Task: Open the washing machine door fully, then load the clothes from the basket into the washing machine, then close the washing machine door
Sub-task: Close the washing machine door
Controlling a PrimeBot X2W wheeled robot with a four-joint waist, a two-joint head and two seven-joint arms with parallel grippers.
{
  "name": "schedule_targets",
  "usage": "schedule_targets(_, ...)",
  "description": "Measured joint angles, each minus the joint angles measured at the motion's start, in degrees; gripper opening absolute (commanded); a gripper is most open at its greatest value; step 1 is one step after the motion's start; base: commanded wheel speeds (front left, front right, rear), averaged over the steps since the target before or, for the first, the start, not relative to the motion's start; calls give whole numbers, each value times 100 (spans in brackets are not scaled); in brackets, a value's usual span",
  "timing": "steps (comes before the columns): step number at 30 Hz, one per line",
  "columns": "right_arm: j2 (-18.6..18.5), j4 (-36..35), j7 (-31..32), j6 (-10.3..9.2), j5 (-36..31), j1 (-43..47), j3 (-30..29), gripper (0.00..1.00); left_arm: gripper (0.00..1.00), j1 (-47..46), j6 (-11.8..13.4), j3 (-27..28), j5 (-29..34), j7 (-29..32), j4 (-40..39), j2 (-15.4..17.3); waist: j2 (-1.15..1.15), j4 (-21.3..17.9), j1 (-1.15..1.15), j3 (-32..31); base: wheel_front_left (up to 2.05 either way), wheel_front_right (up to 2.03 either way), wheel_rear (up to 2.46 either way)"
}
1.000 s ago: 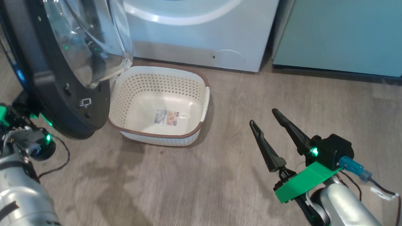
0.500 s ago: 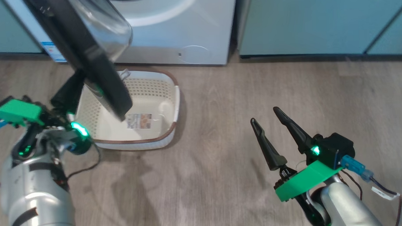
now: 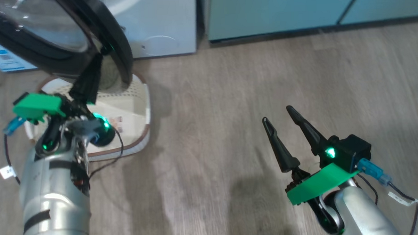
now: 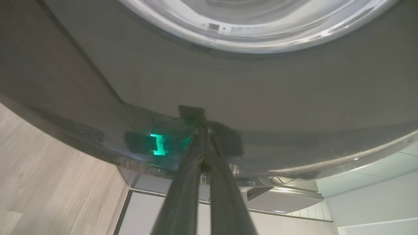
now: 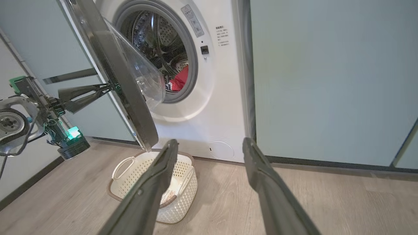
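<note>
Floorboards (image 3: 213,148) of pale wood lie under the right gripper (image 3: 276,114), whose two fingers stand wide apart and hold nothing, well to the right of the basket (image 3: 144,109). Beyond and to the left, the left gripper (image 3: 96,60) has its fingers pressed together, tips against the glossy black outer rim of the washing machine door (image 3: 121,54). That door stands swung out above the basket, which sits on the floor just before the washing machine (image 3: 164,21). Farthest back, the red clothes (image 5: 181,80) lie inside the steel drum (image 5: 153,39), apart from both grippers.
</note>
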Motion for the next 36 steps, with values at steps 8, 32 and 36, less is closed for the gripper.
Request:
schedule_targets(8,103,-48,0,0,1,-109,-52,100,0,-494,1,255,-54,-887,74,12,0,-552,0,256,0,0,0)
schedule_targets(32,286,-26,0,0,78,-110,-33,100,0,-1773,-1,810,260,-2457,456,140,0,-1818,0,587,0,0,0)
schedule_targets(36,289,-7,0,0,78,-109,-53,100,0,-1751,-1,800,310,-2402,499,134,0,-1827,0,479,0,0,0)
